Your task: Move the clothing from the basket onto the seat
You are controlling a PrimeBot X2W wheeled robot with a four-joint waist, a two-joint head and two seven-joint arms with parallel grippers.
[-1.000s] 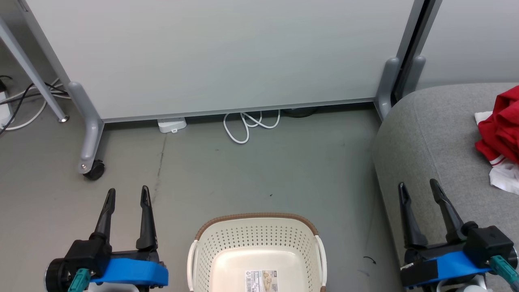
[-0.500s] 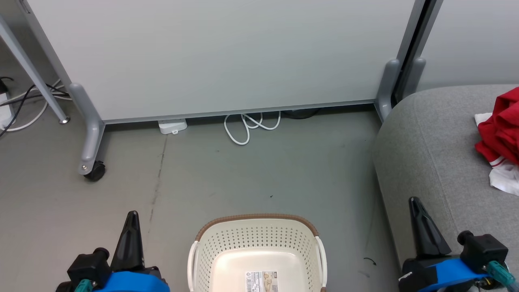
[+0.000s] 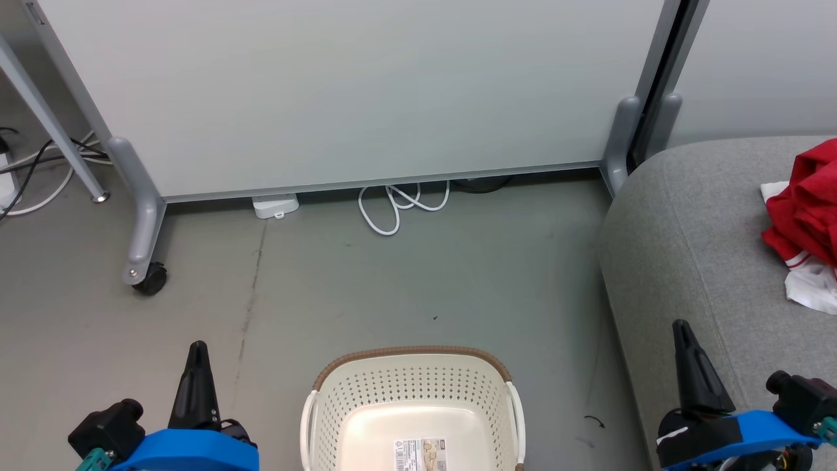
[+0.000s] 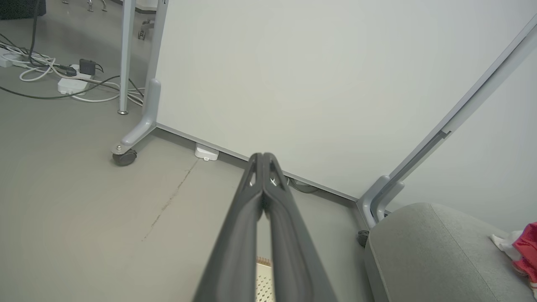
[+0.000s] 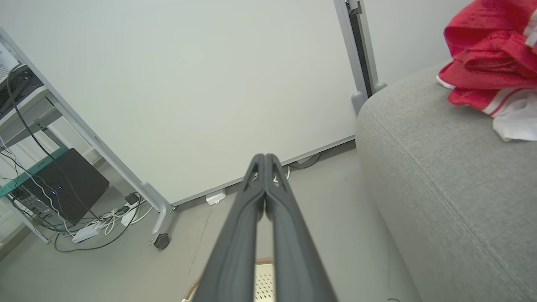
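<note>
Two grippers flank the basket point(image 3: 412, 351), which stands on the floor point(image 3: 418, 288) with its pale bottom in plain sight and a label point(image 3: 421, 453) stuck to it. The left gripper point(image 3: 196, 345) hangs just left of the basket, over the floor. The right gripper point(image 3: 680, 324) hangs well to the basket's right, over the near edge of the seat point(image 3: 680, 222). Both point away from the basket's near side. In each wrist view the fingers point(image 4: 239, 235) are pressed together tip to tip and grip nothing; the right pair point(image 5: 235, 243) looks the same. The clothing point(image 3: 807, 216), red with white parts and a striped trim, lies in a crumpled heap on the seat, far to the right of the basket and beyond it, apart from both grippers. A strip of floor lies between the basket and the seat. Beyond the basket stands a pale panel point(image 3: 353, 91), with one dark caster point(image 3: 149, 278) beyond and to the basket's left. Straight beyond the basket a white cable point(image 3: 392, 210) lies looped at the foot of the panel, with a small white box point(image 3: 276, 205) just left of the cable.
</note>
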